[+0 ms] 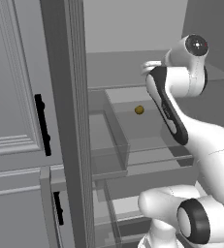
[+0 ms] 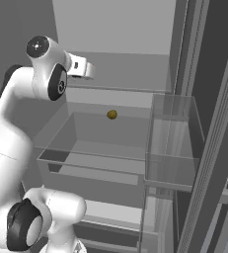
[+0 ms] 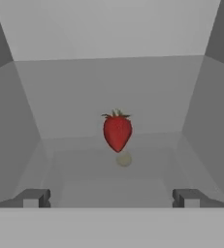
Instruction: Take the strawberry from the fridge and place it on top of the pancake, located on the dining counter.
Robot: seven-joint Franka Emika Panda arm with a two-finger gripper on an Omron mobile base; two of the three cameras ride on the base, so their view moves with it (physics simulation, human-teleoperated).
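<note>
Inside fridge: strawberry ahead, seemingly unmarked.

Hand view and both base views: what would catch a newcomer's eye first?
In the hand view, the red strawberry sits dead centre against the pale fridge interior, ahead of the open claw. A small yellow-brown ball lies on a glass shelf below, in both base views.
</note>
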